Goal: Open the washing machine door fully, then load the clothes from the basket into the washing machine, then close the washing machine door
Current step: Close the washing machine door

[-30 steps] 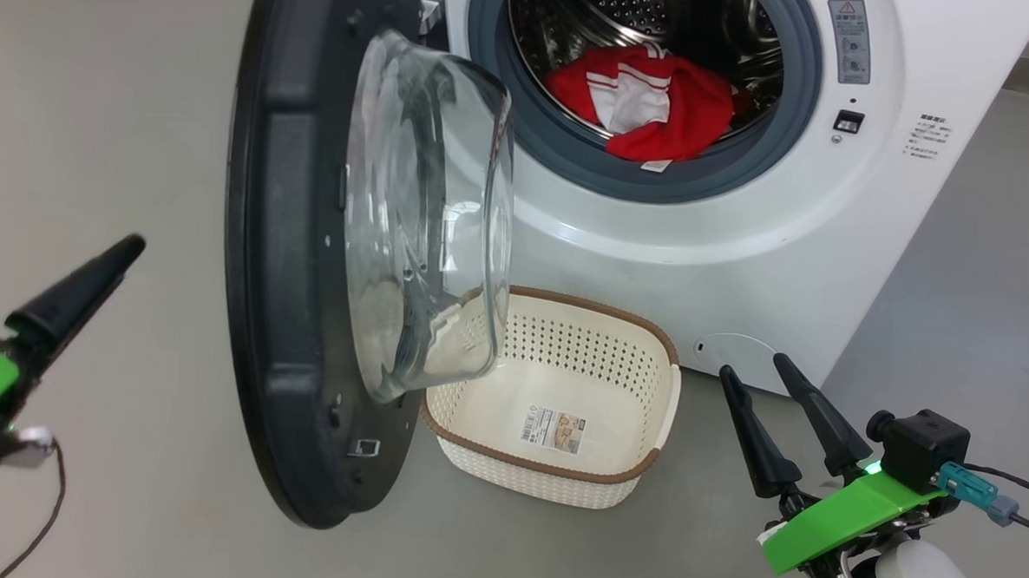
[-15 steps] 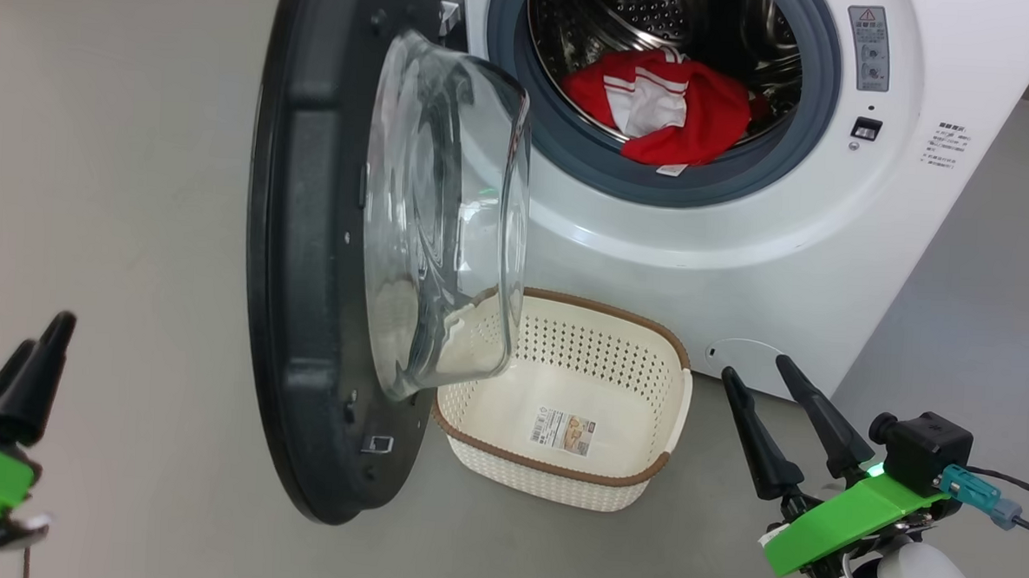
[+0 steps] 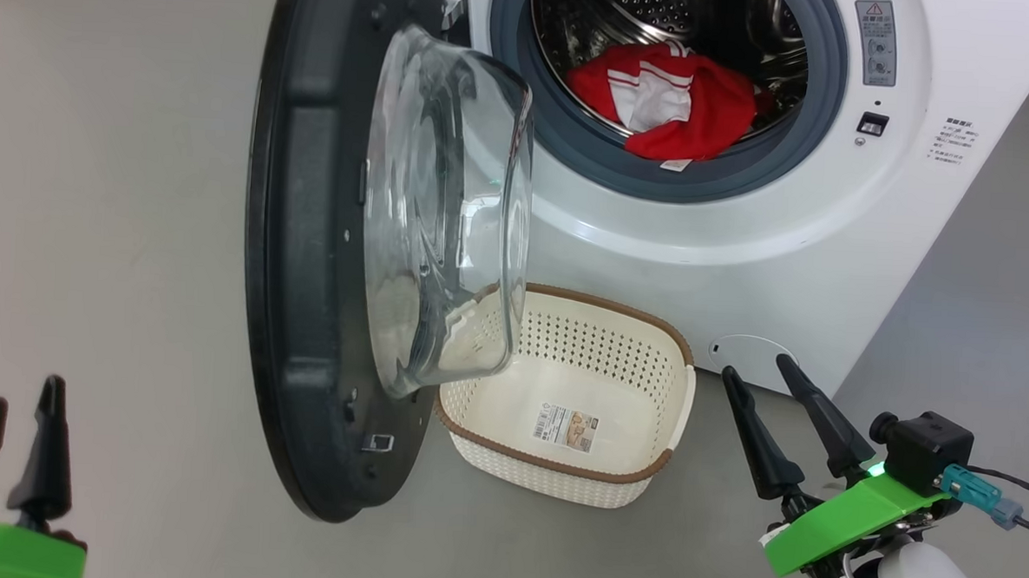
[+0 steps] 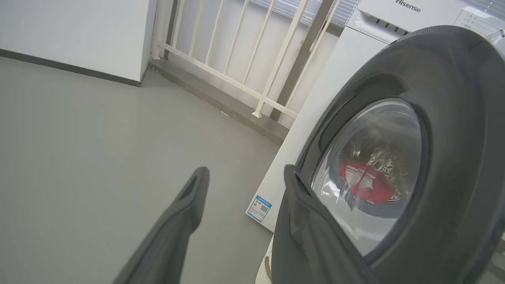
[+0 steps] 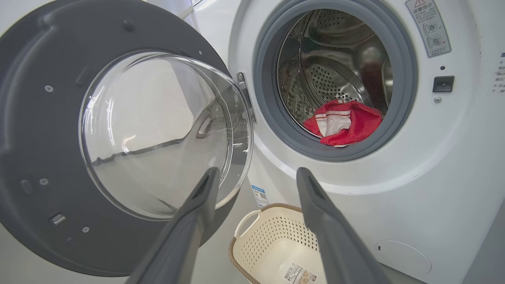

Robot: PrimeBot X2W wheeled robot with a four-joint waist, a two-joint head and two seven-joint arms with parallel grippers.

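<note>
A: Where are the bright red garments with white stripes (image 3: 670, 105)?
B: Heaped in the perforated steel drum (image 3: 648, 4) of the white boxy front-loading washing machine (image 3: 741, 273), at one o'clock in the head view.
A: The large round glossy black door (image 3: 303, 254)?
B: Swung wide at ten o'clock, its glass bowl (image 3: 439, 216) over the small cream-white perforated plastic basket (image 3: 549, 489) at six.
A: Pincers?
B: Left gripper (image 3: 24, 393) at seven, right gripper (image 3: 755, 366) at four, both spread open, holding nothing.

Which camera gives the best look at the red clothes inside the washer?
The head view: the clothes lie large and unobstructed in the drum. The right wrist view shows them a little smaller; the left wrist view, warped through the washing machine door.
</note>
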